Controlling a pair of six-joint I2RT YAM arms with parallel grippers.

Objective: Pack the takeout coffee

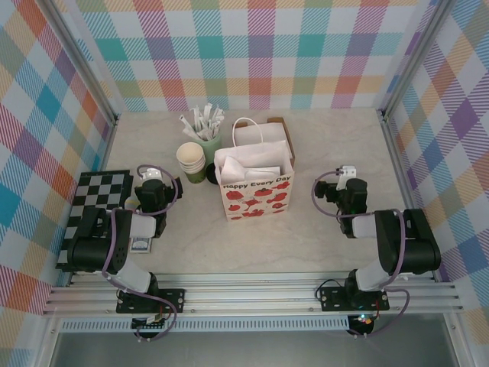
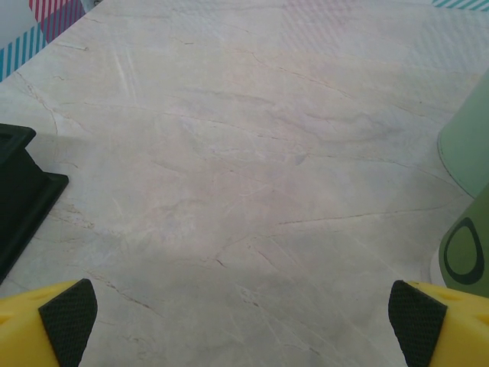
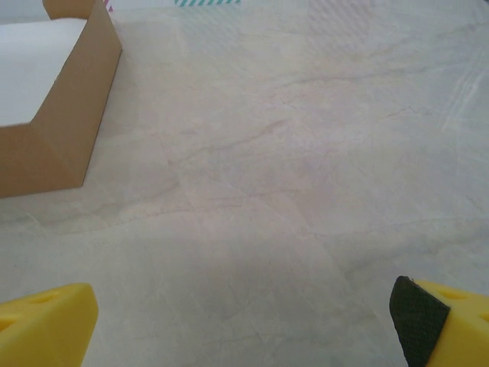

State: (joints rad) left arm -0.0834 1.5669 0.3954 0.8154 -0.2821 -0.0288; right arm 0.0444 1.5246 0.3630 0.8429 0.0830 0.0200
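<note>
Left pincer [image 2: 243,325] spread, takeout coffee [image 2: 464,256] just rightward

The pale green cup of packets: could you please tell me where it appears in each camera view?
Top view: pale green cup, back left, behind the cream cups.
Left wrist: the cup at the right edge, above the dark green cup.
Right wrist: points at bare table.
Shared landmark: the marbled table.

The marbled table [image 1: 328,145] bears a bag [image 1: 256,195], cream cups [image 1: 191,158], packet cup [image 1: 210,144], dark-green cup [image 2: 467,252], checkered board [image 1: 99,199].
</note>
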